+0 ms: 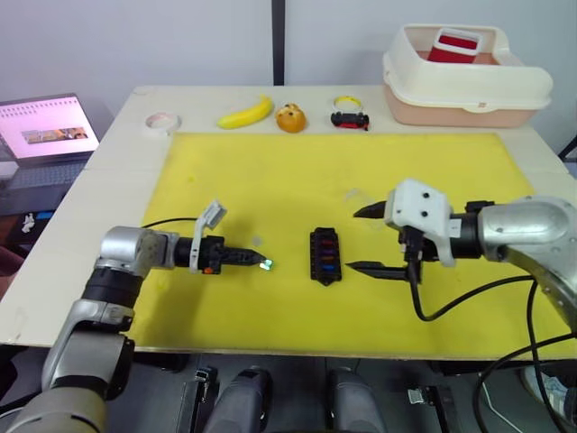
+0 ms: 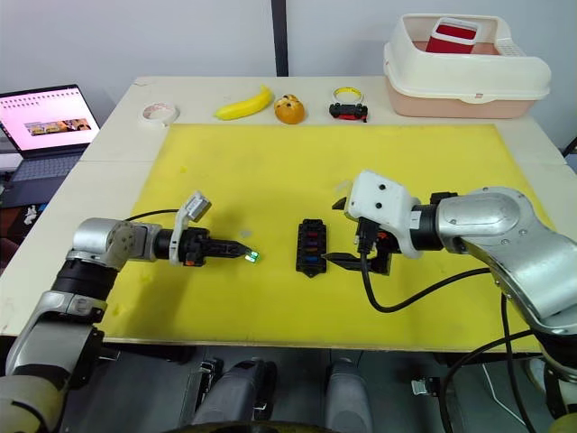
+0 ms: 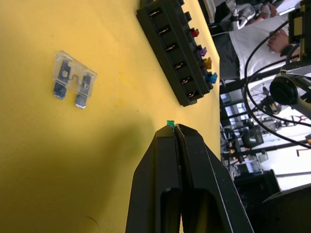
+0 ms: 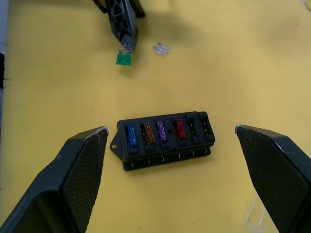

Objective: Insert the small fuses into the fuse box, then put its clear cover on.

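Fuse box (image 4: pixel 165 141) sits on the yellow mat (image 1: pixel 270 171) between the two arms, a black block with a single row of slots; blue, tan, purple and red fuses already fill four of them, and the two slots at the red end look empty. Its long axis runs roughly away from the robot, so it lies crosswise to both grippers, which reach in from either side. The left gripper (image 1: pixel 261 262) has its fingers pressed together on a green fuse (image 4: pixel 124 59), held at the very tips, and the box lies straight ahead of those tips, near but with a clear strip of mat between. A clear fuse (image 3: pixel 73 80) lies flat on the mat just beside the left gripper (still to be picked up, by the look of it). The right gripper (image 1: pixel 365 242) is the nearer arm to the box: its fingers are spread wide, and they are both still short of the box, without touching it. I judge the coming move to be the right gripper closing on the box to grip it, while the left one keeps hold of the green fuse. A clear edge near the right finger may be the cover; I cannot tell.
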You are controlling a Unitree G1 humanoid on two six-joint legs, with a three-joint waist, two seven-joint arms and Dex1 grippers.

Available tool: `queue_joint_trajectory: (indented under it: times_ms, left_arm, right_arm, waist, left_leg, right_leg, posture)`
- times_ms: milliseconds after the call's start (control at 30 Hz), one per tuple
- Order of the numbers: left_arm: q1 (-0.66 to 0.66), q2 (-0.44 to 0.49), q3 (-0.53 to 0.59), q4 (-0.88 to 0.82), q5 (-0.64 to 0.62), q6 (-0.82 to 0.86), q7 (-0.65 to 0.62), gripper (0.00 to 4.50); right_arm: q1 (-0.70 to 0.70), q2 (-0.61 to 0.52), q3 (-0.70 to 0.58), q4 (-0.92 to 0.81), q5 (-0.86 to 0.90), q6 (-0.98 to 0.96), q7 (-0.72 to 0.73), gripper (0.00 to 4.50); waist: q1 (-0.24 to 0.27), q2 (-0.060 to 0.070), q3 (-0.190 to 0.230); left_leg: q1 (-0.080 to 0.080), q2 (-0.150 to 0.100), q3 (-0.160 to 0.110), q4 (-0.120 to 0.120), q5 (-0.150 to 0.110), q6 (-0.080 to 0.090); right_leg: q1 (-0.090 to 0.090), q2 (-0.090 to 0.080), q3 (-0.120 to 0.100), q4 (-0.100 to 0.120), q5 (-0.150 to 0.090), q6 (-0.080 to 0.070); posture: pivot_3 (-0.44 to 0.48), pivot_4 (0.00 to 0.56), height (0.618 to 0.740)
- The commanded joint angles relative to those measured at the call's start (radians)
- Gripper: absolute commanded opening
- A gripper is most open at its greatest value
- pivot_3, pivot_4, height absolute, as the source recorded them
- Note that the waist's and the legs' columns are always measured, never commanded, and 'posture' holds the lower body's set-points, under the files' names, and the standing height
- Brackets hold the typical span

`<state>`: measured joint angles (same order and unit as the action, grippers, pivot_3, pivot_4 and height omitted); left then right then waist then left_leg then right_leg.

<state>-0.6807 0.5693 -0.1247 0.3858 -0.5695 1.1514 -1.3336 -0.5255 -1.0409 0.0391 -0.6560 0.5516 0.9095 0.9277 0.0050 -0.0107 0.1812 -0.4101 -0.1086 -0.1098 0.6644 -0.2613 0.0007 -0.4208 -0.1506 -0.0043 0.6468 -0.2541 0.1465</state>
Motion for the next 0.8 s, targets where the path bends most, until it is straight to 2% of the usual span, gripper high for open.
queue_joint_trajectory:
  times_ms: [33, 167, 300, 467, 800]
  left_arm:
    - [0.002, 0.014, 0.015, -0.032, -0.016, 0.002, 0.009, 0.04]
    - [0.015, 0.017, 0.014, -0.044, -0.026, 0.003, 0.014, 0.04]
    - [0.01, 0.009, 0.077, -0.067, -0.089, 0.068, 0.035, 0.04]
    - [-0.001, -0.024, 0.198, -0.125, -0.19, 0.162, 0.111, 0.04]
    - [-0.031, -0.173, 0.484, -0.308, -0.432, 0.328, 0.374, 0.04]
  right_arm:
    - [-0.029, 0.005, 0.001, -0.025, 0.004, -0.006, -0.006, 4.5]
    - [-0.039, 0.009, 0.011, -0.024, 0.005, -0.005, -0.008, 4.5]
    - [-0.054, 0.045, 0.004, -0.039, 0.082, 0.072, -0.026, 4.5]
    - [-0.067, 0.165, -0.056, -0.008, 0.252, 0.271, -0.122, 4.5]
    - [-0.154, 0.473, -0.262, 0.143, 0.522, 0.588, -0.416, 4.5]
  waist:
    - [0.0, 0.0, 0.0]
    - [0.0, 0.0, 0.0]
    - [-0.001, 0.0, 0.0]
    - [-0.001, -0.001, 0.0]
    - [0.001, -0.001, 0.0]
  left_leg:
    - [0.0, 0.0, 0.0, 0.0, 0.0, 0.0]
    - [0.0, 0.0, 0.0, 0.0, 0.0, 0.0]
    - [0.0, 0.0, 0.0, 0.0, 0.0, 0.0]
    - [0.0, 0.0, -0.001, -0.001, 0.0, 0.0]
    - [0.0, 0.0, -0.001, -0.001, 0.002, -0.003]
  right_leg:
    - [0.0, 0.0, 0.0, 0.0, 0.0, 0.0]
    - [0.0, 0.0, 0.0, 0.0, 0.0, 0.0]
    - [0.0, 0.0, 0.0, 0.0, 0.0, 0.0]
    - [0.0, 0.0, 0.0, 0.0, 0.0, 0.0]
    - [-0.001, 0.0, 0.0, 0.0, 0.0, 0.0]
  posture:
    - [0.0, 0.15, 0.74]
    - [0.0, 0.15, 0.74]
    - [0.0, 0.15, 0.74]
    - [0.0, 0.15, 0.74]
    - [0.0, 0.15, 0.74]
